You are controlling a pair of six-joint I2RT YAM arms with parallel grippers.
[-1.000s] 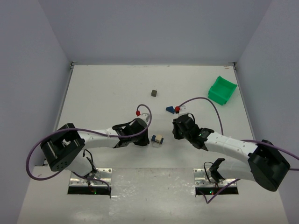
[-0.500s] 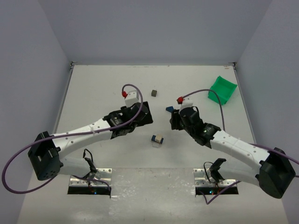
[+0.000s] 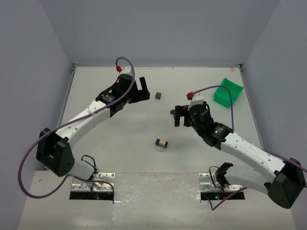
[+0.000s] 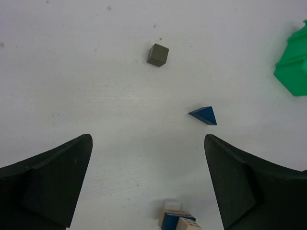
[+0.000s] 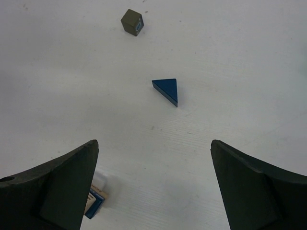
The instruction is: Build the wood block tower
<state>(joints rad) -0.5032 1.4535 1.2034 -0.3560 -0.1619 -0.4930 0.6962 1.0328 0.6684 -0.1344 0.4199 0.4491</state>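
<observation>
The wood block tower is a small cluster of beige and blue blocks (image 3: pixel 162 143) near the table's middle; it also shows in the left wrist view (image 4: pixel 177 219) and the right wrist view (image 5: pixel 97 199). A dark grey-brown cube (image 3: pixel 158 95) lies alone farther back, and a blue roof-shaped piece (image 4: pixel 204 115) lies to its right. My left gripper (image 3: pixel 139 91) hangs open just left of the cube, holding nothing. My right gripper (image 3: pixel 180 116) hangs open over the roof piece (image 5: pixel 167 90), partly hiding it from above.
A green plastic bin (image 3: pixel 228 92) stands at the far right, and its edge shows in the left wrist view (image 4: pixel 292 67). Grey walls close the table on three sides. Both arm bases sit at the near edge.
Both arms have drawn back from the block cluster toward the far side, the left up beside the dark cube, the right over the blue roof piece. Both grippers have opened from shut.
</observation>
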